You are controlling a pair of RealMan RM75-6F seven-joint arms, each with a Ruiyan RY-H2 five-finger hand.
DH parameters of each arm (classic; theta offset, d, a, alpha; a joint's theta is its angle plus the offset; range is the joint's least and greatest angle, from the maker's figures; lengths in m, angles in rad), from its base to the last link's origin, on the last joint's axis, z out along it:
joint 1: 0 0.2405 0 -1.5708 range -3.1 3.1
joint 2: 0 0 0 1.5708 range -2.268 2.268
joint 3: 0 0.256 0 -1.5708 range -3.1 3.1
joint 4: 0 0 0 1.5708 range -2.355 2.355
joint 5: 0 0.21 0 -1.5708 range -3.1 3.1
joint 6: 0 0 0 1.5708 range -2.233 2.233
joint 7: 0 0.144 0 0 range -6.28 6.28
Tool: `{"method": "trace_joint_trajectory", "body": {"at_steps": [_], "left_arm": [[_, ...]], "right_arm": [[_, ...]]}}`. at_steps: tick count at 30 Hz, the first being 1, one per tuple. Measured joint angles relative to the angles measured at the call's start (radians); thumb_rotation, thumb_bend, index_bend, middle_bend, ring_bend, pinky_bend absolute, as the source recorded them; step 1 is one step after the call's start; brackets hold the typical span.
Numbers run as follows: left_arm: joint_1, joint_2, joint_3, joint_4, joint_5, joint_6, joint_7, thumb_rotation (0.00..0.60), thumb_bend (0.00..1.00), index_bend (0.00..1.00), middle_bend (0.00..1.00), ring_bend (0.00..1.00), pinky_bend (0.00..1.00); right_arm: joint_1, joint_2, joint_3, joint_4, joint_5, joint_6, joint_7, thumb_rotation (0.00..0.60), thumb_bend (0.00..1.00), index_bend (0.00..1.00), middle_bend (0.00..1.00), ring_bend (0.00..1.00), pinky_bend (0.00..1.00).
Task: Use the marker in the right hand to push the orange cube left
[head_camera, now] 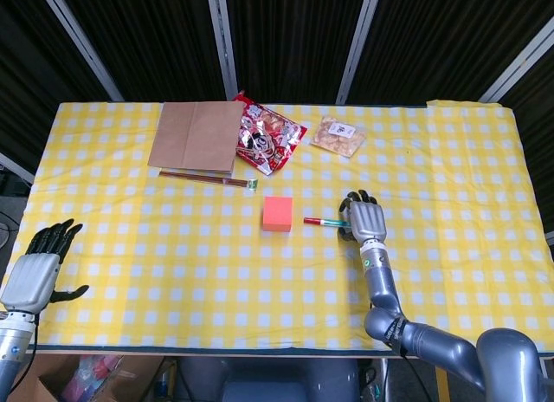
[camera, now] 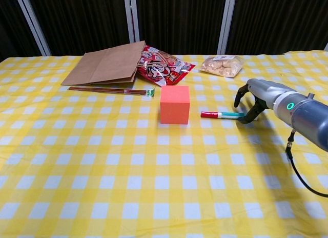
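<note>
The orange cube (head_camera: 278,213) (camera: 175,104) stands on the yellow checked cloth near the table's middle. Just right of it, a red, white and green marker (head_camera: 322,221) (camera: 220,115) lies flat, its red end a short gap from the cube. My right hand (head_camera: 363,218) (camera: 254,97) arches over the marker's right end, fingers curved down and apart, a fingertip touching the cloth by the marker. The marker is not lifted. My left hand (head_camera: 35,268) hovers by the table's near left corner with fingers spread, holding nothing; only the head view shows it.
Behind the cube lie a brown paper bag (head_camera: 197,135) (camera: 107,68), a red snack packet (head_camera: 268,138) (camera: 164,67), and a pair of chopsticks (head_camera: 208,178) (camera: 110,90). A clear bag of biscuits (head_camera: 338,135) (camera: 221,65) sits at the back right.
</note>
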State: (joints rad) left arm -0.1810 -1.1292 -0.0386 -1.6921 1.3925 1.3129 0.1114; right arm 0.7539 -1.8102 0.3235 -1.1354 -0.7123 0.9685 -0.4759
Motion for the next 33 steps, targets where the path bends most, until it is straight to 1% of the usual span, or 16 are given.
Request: {"method": "trace_joint_trajectory", "body": {"at_steps": [8,12,17,22,28,33], "left_arm": [[-0.001,0.003,0.001,-0.004,0.000,-0.001,-0.006,0.600,0.03,0.00,0.00,0.00,0.04],[-0.002,0.005,0.000,-0.005,-0.001,-0.002,-0.012,0.600,0.03,0.00,0.00,0.00,0.04],[-0.002,0.007,0.003,-0.006,0.004,0.000,-0.017,0.600,0.03,0.00,0.00,0.00,0.04],[-0.001,0.008,0.004,-0.007,0.005,0.000,-0.019,0.600,0.03,0.00,0.00,0.00,0.04],[0.000,0.011,0.006,-0.009,0.005,-0.001,-0.027,0.600,0.03,0.00,0.00,0.00,0.04],[-0.001,0.013,0.005,-0.010,0.000,-0.005,-0.031,0.600,0.03,0.00,0.00,0.00,0.04]], "right_arm": [[-0.002,-0.018,-0.008,0.037,-0.010,-0.009,0.012,0.600,0.37,0.60,0.29,0.13,0.19],[-0.004,-0.023,-0.010,0.047,-0.022,-0.010,0.026,0.600,0.48,0.65,0.30,0.15,0.20],[-0.007,-0.023,-0.010,0.046,-0.045,-0.007,0.042,0.600,0.55,0.66,0.30,0.15,0.20],[-0.007,-0.014,-0.008,0.031,-0.066,0.002,0.049,0.600,0.56,0.66,0.30,0.15,0.20],[-0.008,0.039,0.003,-0.006,-0.122,0.014,0.082,0.600,0.56,0.66,0.30,0.15,0.20],[-0.011,0.093,0.006,-0.020,-0.176,0.002,0.133,0.600,0.56,0.66,0.31,0.15,0.20]]}}
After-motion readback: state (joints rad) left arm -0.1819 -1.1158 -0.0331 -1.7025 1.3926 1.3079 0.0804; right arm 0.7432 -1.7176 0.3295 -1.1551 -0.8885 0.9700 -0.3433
